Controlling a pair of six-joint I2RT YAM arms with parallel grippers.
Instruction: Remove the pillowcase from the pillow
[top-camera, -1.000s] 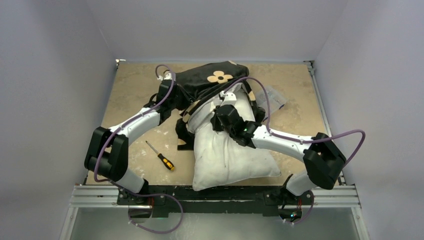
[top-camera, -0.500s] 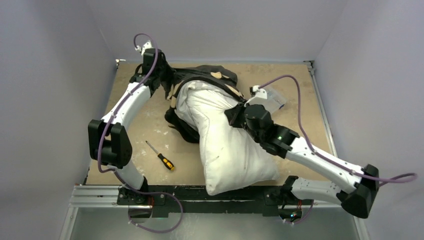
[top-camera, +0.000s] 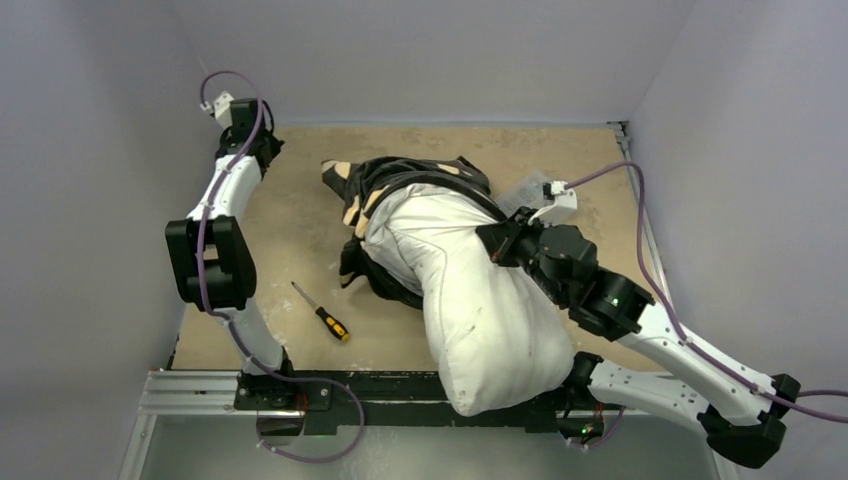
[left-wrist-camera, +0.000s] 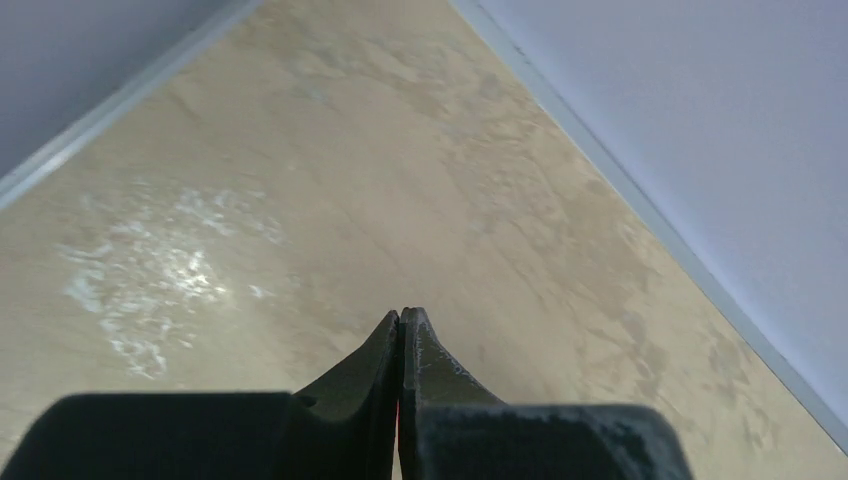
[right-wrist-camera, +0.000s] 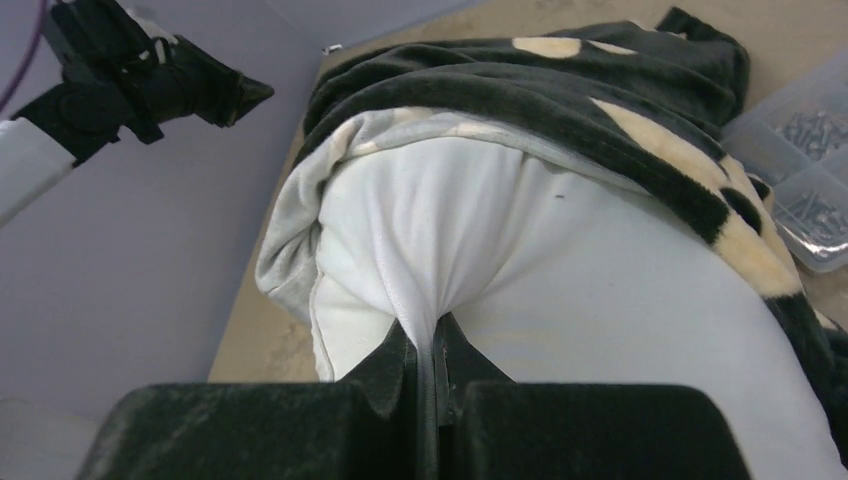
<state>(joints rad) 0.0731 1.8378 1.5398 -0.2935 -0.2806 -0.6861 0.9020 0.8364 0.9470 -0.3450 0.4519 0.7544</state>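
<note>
One pillow pinched by right fingers, left fingers closed (empty); pillowcase bunched

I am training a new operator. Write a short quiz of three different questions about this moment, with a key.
1. Fill in (near or far): the pillowcase covers only the ___ end of the pillow.
2. What does the right gripper pinch? A) the pillow B) the pillowcase C) nothing
3. True or false: the left gripper is shut and holds nothing.
Key: 1 far; 2 A; 3 true.
</note>
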